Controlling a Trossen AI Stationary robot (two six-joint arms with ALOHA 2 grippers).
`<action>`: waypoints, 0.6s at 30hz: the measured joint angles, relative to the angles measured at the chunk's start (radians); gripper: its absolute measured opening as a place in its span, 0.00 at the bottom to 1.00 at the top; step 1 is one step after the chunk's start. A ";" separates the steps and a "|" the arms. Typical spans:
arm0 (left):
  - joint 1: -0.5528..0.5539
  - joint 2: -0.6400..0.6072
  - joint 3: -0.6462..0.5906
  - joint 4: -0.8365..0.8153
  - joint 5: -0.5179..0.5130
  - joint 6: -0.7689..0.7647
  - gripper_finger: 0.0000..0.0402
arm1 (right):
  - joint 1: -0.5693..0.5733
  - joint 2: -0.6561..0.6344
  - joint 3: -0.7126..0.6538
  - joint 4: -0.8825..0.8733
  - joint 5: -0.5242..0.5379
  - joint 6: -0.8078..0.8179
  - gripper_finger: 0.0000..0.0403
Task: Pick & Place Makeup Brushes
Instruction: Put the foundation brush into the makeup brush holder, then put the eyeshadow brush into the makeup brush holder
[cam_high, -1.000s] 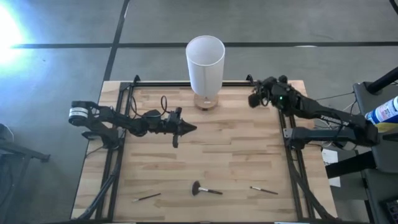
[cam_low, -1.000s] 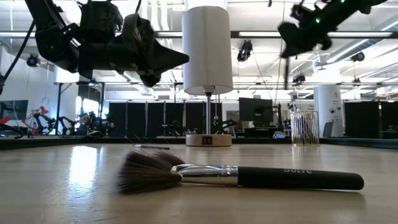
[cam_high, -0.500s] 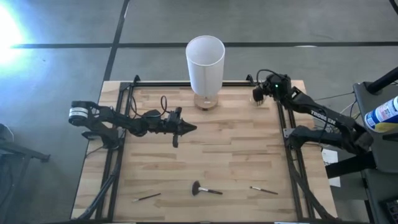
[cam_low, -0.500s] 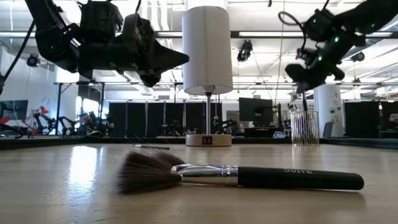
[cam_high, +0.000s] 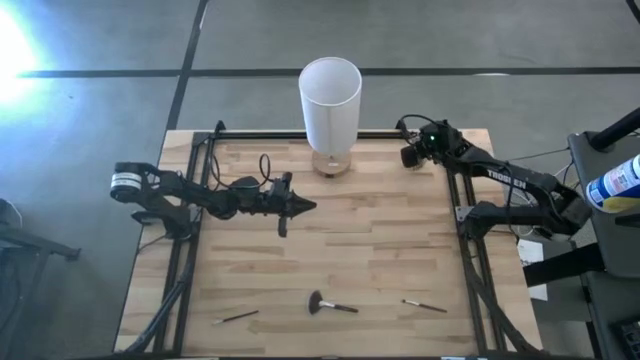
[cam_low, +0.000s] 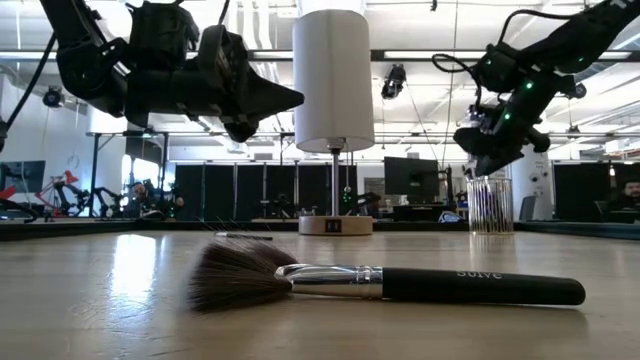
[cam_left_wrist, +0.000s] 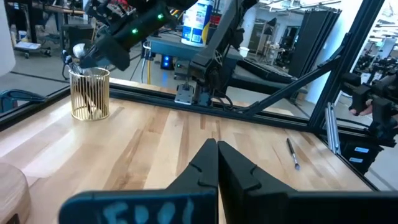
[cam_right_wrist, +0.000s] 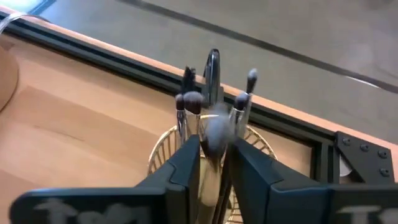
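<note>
Three makeup brushes lie flat near the table's front edge: a fan brush (cam_high: 330, 304) (cam_low: 380, 283), a thin one (cam_high: 425, 306) (cam_left_wrist: 292, 154) to its right and a thin one (cam_high: 236, 317) to its left. A gold wire cup (cam_low: 489, 205) (cam_left_wrist: 90, 93) at the far right holds several brushes (cam_right_wrist: 186, 99) upright. My right gripper (cam_high: 410, 157) (cam_low: 482, 163) (cam_right_wrist: 213, 149) hangs just above the cup, tipped down, open, with one blurred brush (cam_right_wrist: 214, 127) between its fingers. My left gripper (cam_high: 305, 205) (cam_left_wrist: 217, 146) is shut and empty, level above the table's left middle. My right gripper has a brush's shaft (cam_right_wrist: 211, 168) standing between its two fingers, over the cup's mouth. The fingers come slanting down from above. A gap shows beside the shaft, and I cannot tell whether the fingers touch it.
A tall white lamp (cam_high: 330, 100) (cam_low: 333, 80) on a round wooden foot stands at the far middle of the table. Black rails (cam_high: 470, 260) run along the table's left, right and far sides. Bare wood lies between the lamp and the brushes at the front.
My right gripper has come down from high above the far right corner to just over the gold cup and has tipped further downward. The brushes on the table have not moved.
</note>
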 joint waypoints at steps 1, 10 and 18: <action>0.000 0.000 0.000 0.000 0.000 0.000 0.00 | 0.000 0.006 0.003 0.000 0.001 0.001 0.20; 0.001 0.000 0.000 -0.011 0.000 0.021 0.00 | 0.007 -0.056 0.078 -0.085 -0.003 -0.022 0.31; 0.021 0.010 -0.063 0.049 -0.029 0.053 0.00 | 0.201 -0.215 0.127 -0.300 -0.069 -0.025 0.11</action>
